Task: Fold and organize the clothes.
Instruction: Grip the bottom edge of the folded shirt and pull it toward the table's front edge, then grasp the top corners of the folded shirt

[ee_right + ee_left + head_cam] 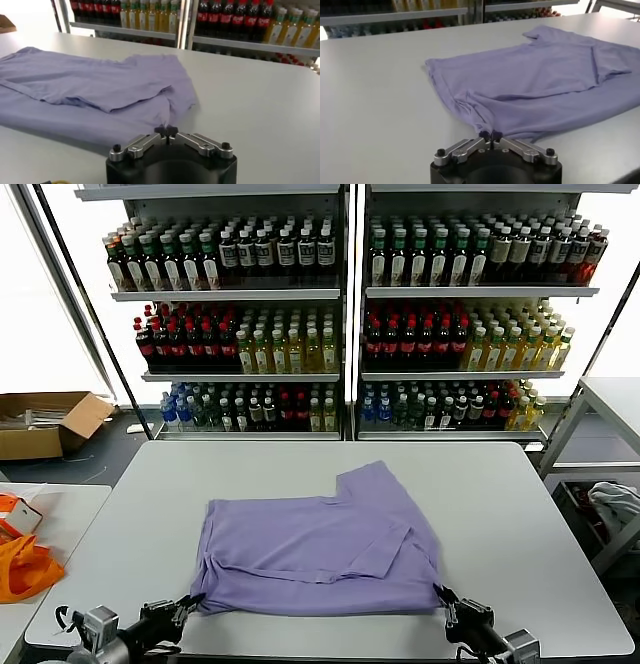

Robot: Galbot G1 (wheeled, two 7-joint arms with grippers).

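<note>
A lavender-purple T-shirt [320,549] lies partly folded on the grey table [510,514], its plain side up with no print showing. My left gripper [190,602] is shut on the shirt's near left corner at the table's front edge; the left wrist view shows its fingertips [490,134] pinching the shirt [535,85]. My right gripper [441,594] is shut on the near right corner; the right wrist view shows its tips [166,131] closed on a thin point of the shirt [95,82].
Shelves of bottles [350,314] stand behind the table. A bright orange fabric item [25,569] lies on a side table at the left. A cardboard box [45,424] sits on the floor at the far left. A grey-white cloth bundle [615,504] rests at the right.
</note>
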